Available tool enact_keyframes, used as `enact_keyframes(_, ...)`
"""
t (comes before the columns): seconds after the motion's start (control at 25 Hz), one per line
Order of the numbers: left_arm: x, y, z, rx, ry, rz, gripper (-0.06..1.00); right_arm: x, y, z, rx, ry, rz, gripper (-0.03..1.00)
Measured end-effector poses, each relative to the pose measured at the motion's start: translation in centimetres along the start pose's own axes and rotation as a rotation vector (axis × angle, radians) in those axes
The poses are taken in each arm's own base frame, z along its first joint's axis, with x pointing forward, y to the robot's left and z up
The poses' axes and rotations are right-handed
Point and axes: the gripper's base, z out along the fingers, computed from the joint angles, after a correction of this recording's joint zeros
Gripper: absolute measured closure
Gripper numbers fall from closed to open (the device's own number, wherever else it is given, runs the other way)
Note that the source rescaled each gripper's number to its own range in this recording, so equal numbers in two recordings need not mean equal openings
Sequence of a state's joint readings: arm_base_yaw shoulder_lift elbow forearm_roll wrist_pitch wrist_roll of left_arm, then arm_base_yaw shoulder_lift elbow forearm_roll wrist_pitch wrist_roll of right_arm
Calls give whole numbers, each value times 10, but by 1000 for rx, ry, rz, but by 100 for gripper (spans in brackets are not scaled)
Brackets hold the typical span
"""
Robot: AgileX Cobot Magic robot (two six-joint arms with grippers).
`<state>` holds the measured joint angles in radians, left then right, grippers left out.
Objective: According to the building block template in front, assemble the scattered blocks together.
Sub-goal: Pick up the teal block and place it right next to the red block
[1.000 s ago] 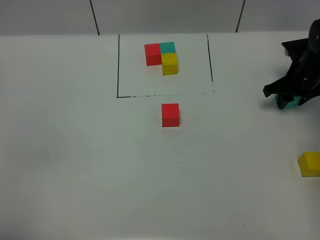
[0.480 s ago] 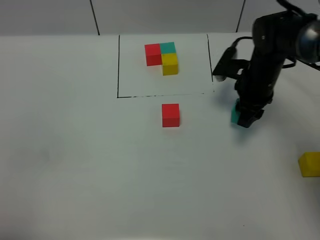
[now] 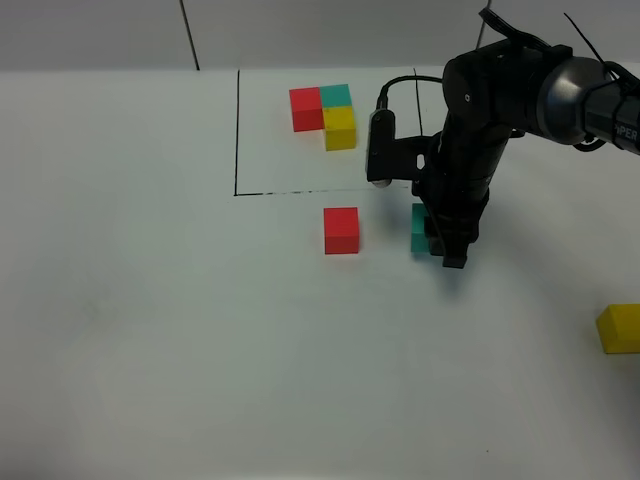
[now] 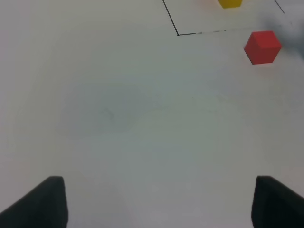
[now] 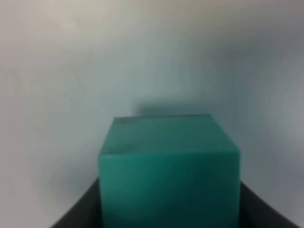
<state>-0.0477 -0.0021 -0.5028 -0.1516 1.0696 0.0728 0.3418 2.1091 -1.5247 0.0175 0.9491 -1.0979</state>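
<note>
The teal block (image 3: 419, 228) is a small plain matte cube with sharp edges. It sits just right of centre in the high view, right below the lower right corner of the thin black frame (image 3: 237, 130) drawn on the white table (image 3: 150, 320). The right pincer (image 3: 438, 238) reaches down from the upper right and is clenched on this block. The dark fingers press its two sides and the teal face shows on the pincer's left. In the right wrist view the block fills the lower middle between the two dark fingertips, with a soft shadow on the table behind it. Whether it rests on the table or hangs just above it I cannot tell. The red block (image 3: 341, 230) is a cube of the same size. It lies left of the teal one at the same height, apart from it and just under the frame's lower line. The yellow block (image 3: 620, 328) lies well apart at the right edge, lower down and partly cut off. Inside the frame, near the top centre, the template (image 3: 325, 112) shows red and teal side by side with yellow under the teal. The left pincer (image 4: 159, 204) is released. Its two dark fingertips stand wide apart in the lower corners of its wrist view, over bare table, with the red block far off at the upper right.
</note>
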Motion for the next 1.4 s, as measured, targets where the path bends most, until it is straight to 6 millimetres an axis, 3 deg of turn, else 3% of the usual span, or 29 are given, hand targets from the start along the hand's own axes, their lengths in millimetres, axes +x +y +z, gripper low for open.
enact_keyframes(0.44, 0, 0, 0, 0, 0, 0, 20, -15, 1, 2, 9, -82, -69, 95)
enact_keyframes(0.68, 0, 0, 0, 0, 0, 0, 20, -27, -5, 16, -35, -65, -92, 95)
enact_keyframes(1.4, 0, 0, 0, 0, 0, 0, 20, -30, -13, 39, -18, -59, -95, 95)
